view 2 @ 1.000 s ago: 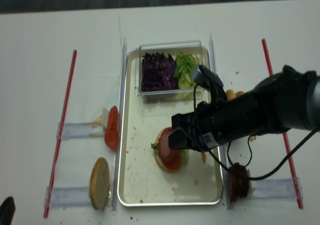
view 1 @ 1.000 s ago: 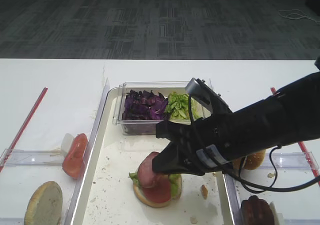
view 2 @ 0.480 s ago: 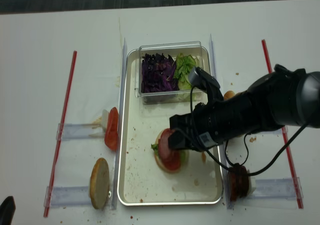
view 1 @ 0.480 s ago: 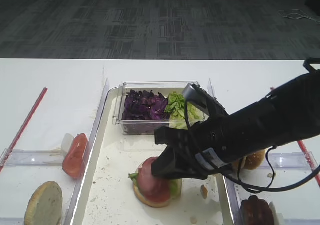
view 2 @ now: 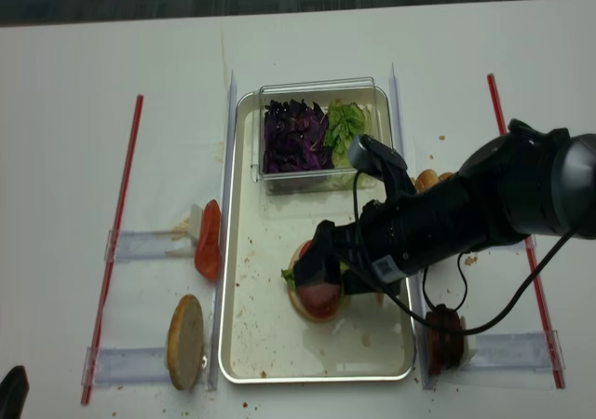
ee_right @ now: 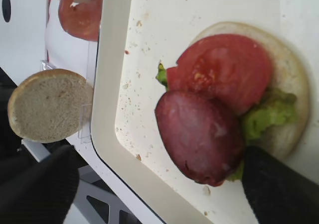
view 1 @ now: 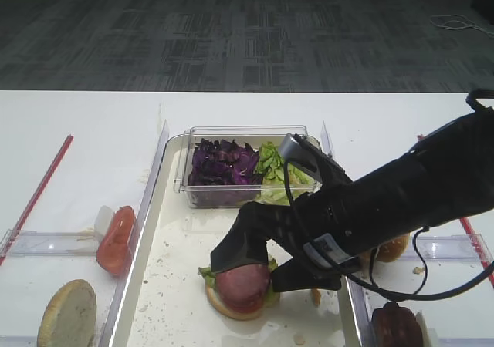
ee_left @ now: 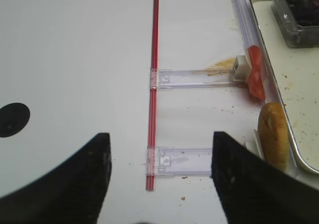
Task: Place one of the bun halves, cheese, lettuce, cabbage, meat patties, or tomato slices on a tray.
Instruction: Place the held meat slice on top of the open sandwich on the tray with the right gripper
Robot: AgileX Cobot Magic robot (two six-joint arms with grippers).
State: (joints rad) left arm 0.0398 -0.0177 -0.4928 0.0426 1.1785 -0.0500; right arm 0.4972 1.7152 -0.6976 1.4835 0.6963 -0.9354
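My right claw [view 1: 255, 266] hangs spread wide over the stack on the tray [view 1: 166, 285], one finger on each side of the meat patty [ee_right: 199, 137] and gripping nothing. The patty rests on the tomato slice [ee_right: 224, 69], which lies on lettuce [ee_right: 269, 115] and a bun half [ee_right: 291, 79], but it sits off-centre, overhanging the near edge. As I see it, the risk is in pulling away: a finger brushing the patty could slide it off the slippery tomato, or drag the whole stack across the tray. My left claw [ee_left: 159, 181] is apart over the table, fingers spread and empty
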